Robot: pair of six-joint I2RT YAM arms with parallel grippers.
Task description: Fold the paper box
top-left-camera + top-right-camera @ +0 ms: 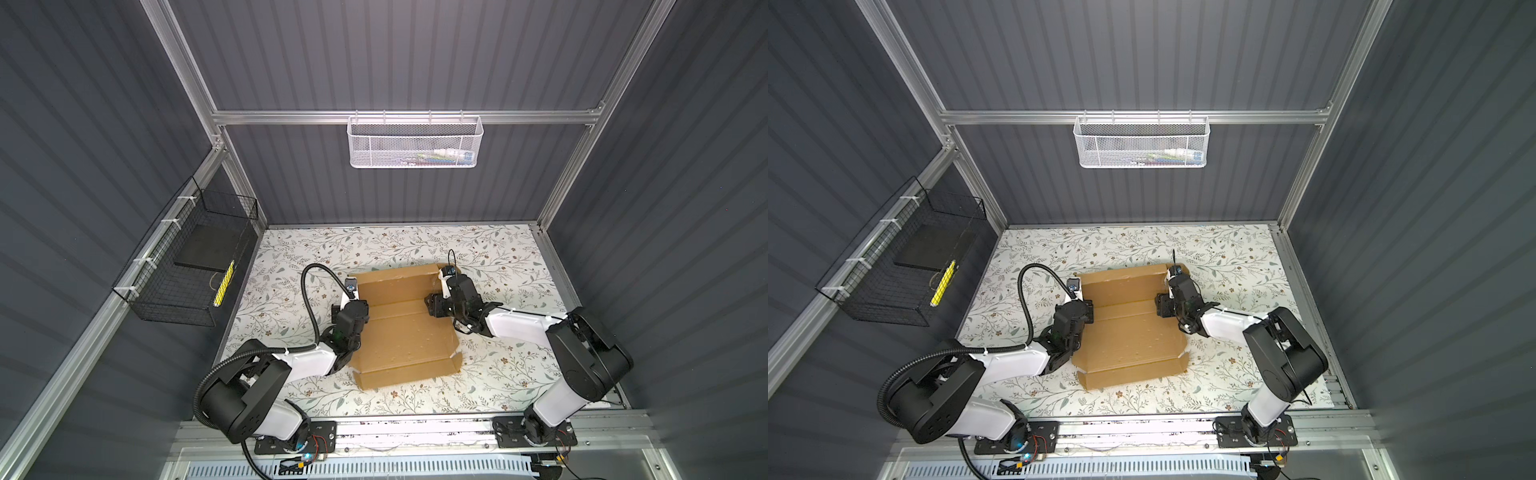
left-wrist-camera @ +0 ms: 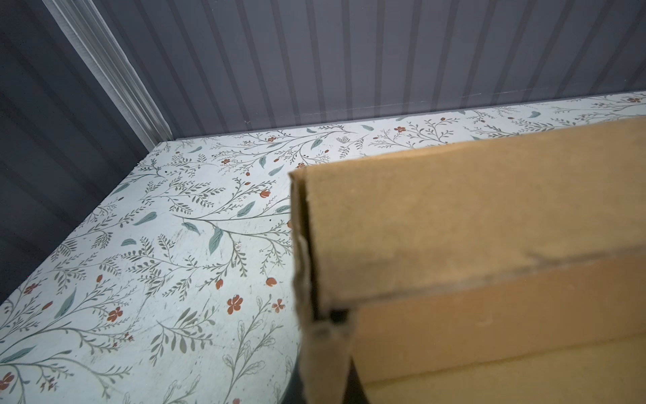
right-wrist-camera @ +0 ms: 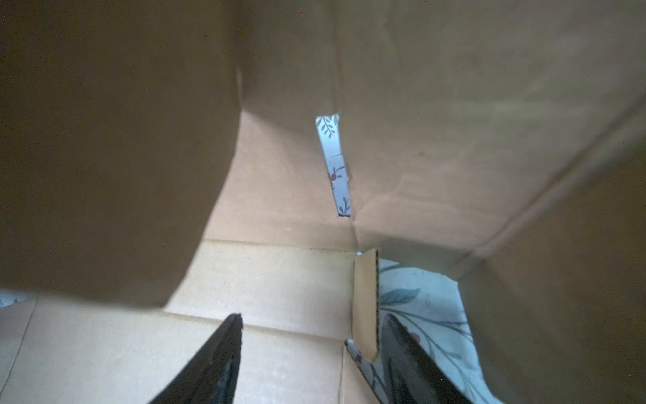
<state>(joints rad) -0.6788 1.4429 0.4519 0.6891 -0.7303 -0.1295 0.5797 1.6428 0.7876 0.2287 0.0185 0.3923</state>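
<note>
The paper box (image 1: pixel 405 332) (image 1: pixel 1131 332), brown cardboard, lies part-folded in the middle of the floral table, with its far panel and side walls raised. My left gripper (image 1: pixel 361 306) (image 1: pixel 1089 309) is at the box's left wall. In the left wrist view it (image 2: pixel 325 377) is shut on the wall's cardboard edge (image 2: pixel 472 210). My right gripper (image 1: pixel 433 306) (image 1: pixel 1163 307) is at the box's right side. In the right wrist view it (image 3: pixel 314 325) stands open, one finger over the box floor (image 3: pixel 279 280) and the other outside over the table, with a short cardboard tab (image 3: pixel 365 300) between them.
A white mesh basket (image 1: pixel 415 141) hangs on the back rail. A black wire basket (image 1: pixel 187 270) holding a dark pad and a yellow item hangs on the left wall. Floral table (image 1: pixel 498 257) surrounds the box, and grey walls close it in on three sides.
</note>
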